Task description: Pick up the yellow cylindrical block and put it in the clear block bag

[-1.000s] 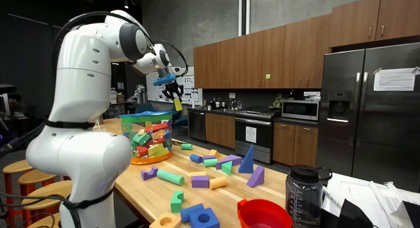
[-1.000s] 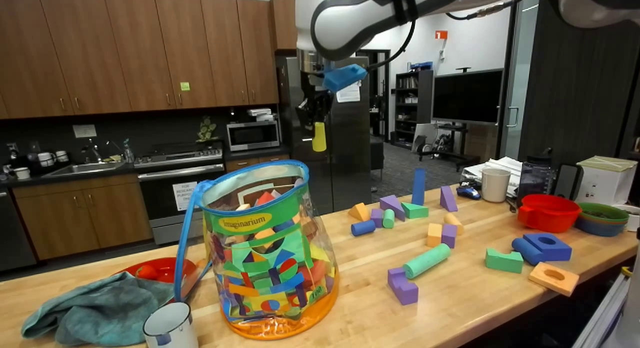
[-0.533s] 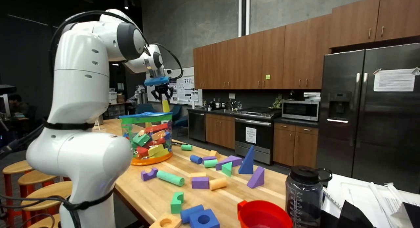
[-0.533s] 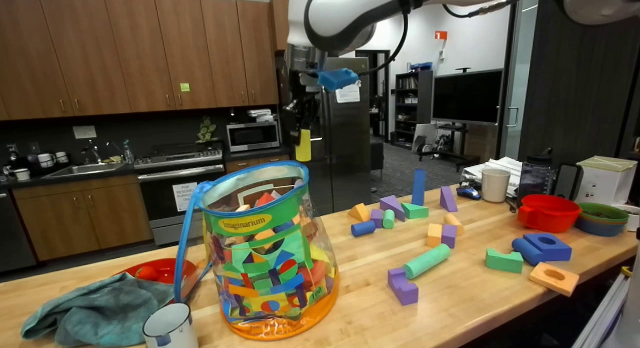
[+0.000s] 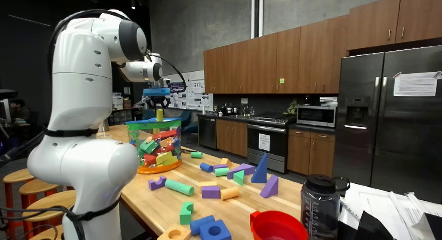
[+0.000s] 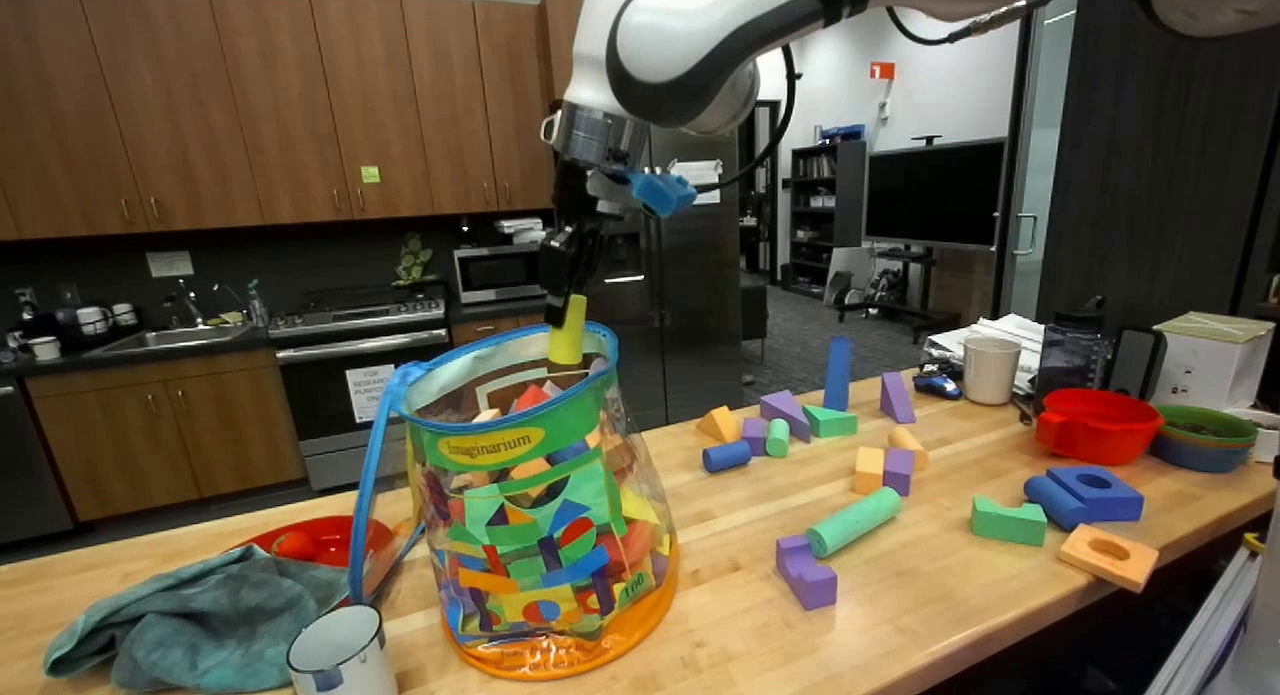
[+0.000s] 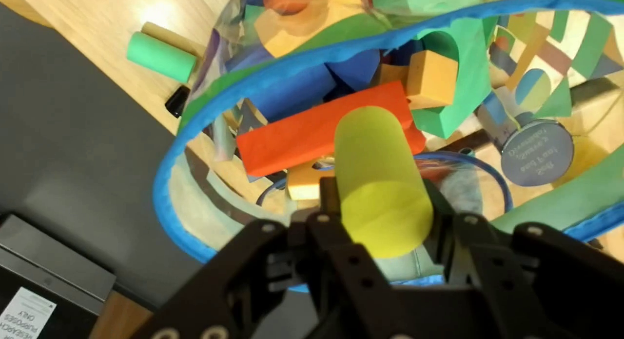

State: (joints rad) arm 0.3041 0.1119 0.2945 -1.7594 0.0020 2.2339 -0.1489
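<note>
Yellow block (image 7: 370,149) is pinched in the gripper (image 7: 381,195), jaws closed down to its width, lower end sticking out below the grip at a slight tilt, right at the mouth of the clear bag (image 6: 575,407), toward its far right side in an exterior view.

Yellow cylinder (image 6: 567,333) gripped, tilted, at mouth of clear bag (image 6: 572,412).

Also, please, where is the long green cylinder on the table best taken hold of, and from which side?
The middle of the long green cylinder, I think, coming from above with the jaws across its width: it lies on its side, round and with no handle. The end beside the notched purple block seems tighter. The jaws must first release the yellow cylindrical block.
</note>
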